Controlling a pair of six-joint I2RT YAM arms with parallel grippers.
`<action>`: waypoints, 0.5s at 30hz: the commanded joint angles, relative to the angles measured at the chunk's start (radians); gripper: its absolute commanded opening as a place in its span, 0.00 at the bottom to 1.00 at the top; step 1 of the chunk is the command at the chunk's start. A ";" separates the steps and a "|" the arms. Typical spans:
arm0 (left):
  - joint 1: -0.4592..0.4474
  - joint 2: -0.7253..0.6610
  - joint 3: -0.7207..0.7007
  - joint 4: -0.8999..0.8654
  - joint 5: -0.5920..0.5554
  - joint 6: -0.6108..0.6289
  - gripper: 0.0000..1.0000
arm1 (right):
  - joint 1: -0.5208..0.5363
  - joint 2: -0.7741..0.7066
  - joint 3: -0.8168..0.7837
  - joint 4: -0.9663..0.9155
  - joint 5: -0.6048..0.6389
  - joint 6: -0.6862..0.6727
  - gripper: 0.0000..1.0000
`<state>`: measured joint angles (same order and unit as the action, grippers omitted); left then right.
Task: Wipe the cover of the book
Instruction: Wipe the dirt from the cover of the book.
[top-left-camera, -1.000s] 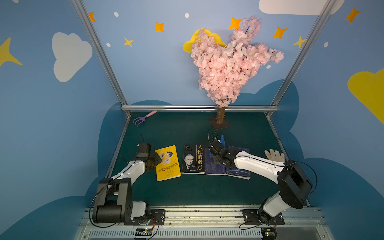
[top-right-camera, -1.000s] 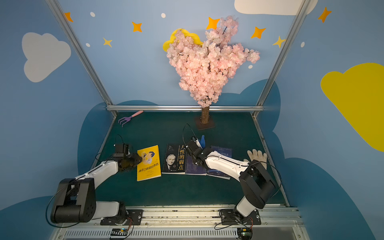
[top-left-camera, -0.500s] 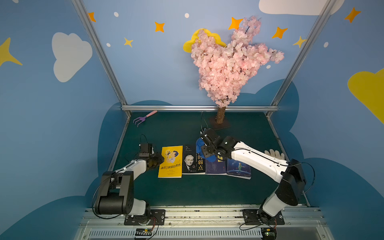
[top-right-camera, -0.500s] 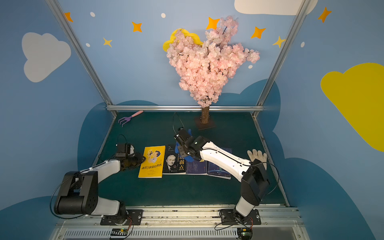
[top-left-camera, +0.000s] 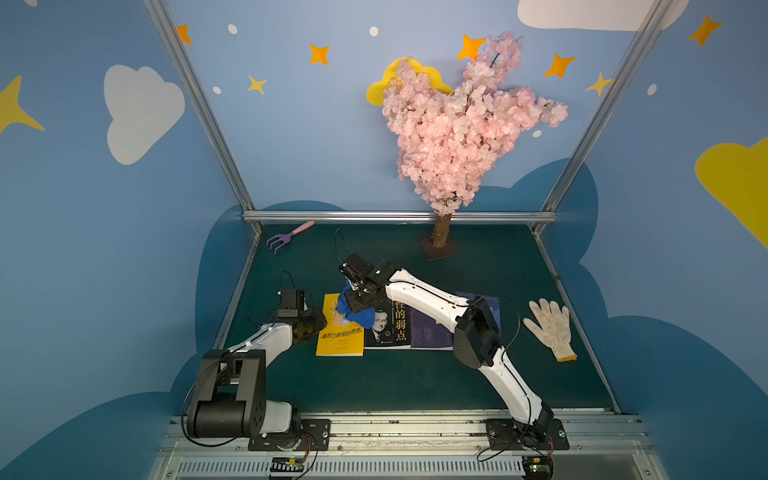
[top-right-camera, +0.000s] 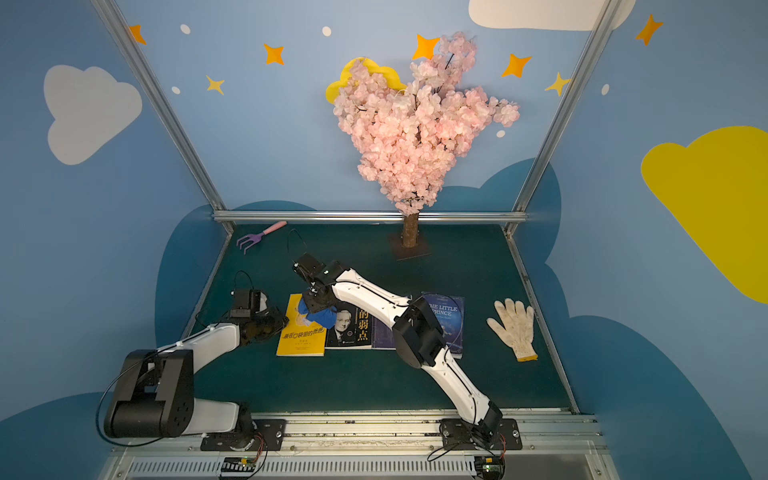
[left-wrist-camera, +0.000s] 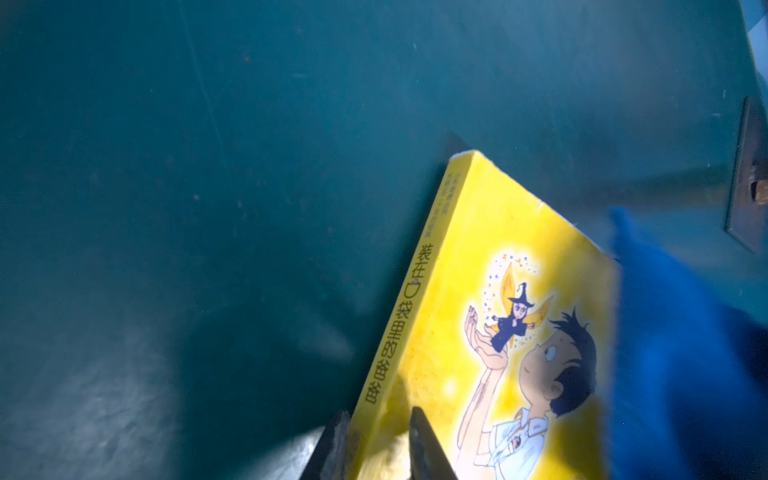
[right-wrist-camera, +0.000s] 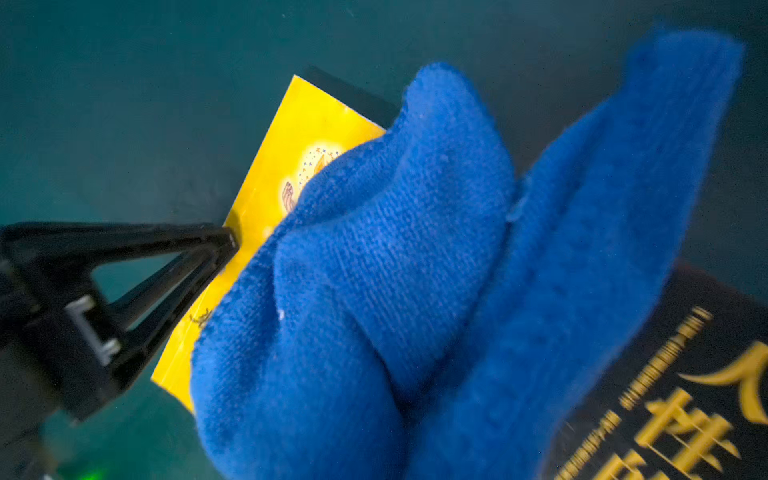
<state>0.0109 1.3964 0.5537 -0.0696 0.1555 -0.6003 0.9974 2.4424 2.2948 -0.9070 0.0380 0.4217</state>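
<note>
Down on the green table, four books lie in a row, and the yellow book at the left end looks to be the one for wiping; the left gripper pinches that book's spine edge, one finger on the cover, one against the side; the right gripper is clenched on a bunched blue cloth, which drapes across the yellow book's far corner and onto the black book lying just beside it. From where I stand, the worry is that narrow hold: a firm sweep could swing the book about the pinch or pull it free; the cloth's loose folds might also snag the black book's edge and shove it, or wipe the wrong cover.
</note>
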 joint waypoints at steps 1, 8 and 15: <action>-0.002 0.008 0.000 -0.013 0.016 0.020 0.24 | -0.011 0.080 0.052 0.026 -0.016 0.067 0.00; -0.002 0.041 0.018 -0.015 0.031 0.022 0.21 | -0.060 0.206 0.068 0.078 -0.117 0.174 0.00; -0.002 0.043 0.020 -0.016 0.033 0.022 0.20 | 0.010 0.152 -0.087 -0.012 -0.195 0.159 0.00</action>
<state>0.0132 1.4216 0.5648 -0.0658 0.1539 -0.5900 0.9585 2.5607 2.3219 -0.7967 -0.0998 0.5720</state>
